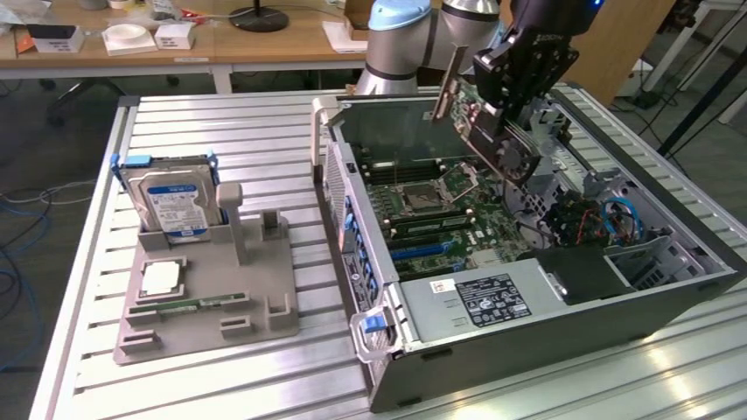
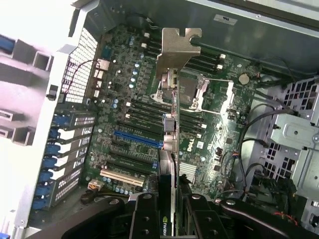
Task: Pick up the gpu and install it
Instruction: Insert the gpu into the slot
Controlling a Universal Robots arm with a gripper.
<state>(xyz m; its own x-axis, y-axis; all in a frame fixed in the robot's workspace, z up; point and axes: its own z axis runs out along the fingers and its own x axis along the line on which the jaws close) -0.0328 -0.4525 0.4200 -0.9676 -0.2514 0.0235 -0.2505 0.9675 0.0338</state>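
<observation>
Over motherboard (image 2: 124,89), gpu (image 2: 173,117) in gripper (image 2: 168,206)

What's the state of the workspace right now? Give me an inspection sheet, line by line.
Surface: slatted metal table, carrying an open computer case and a grey holder tray.
Job's things: graphics card held above the motherboard, not seated in a slot.
Clutter: hard drive standing in the tray, processor chip and memory strip lying in it.
Grippers: fingers shut on the graphics card.
Cables: blue cables inside the case; loose cables on the floor at the exterior view's left.
Surroundings: wooden desk behind with small white boxes.
</observation>
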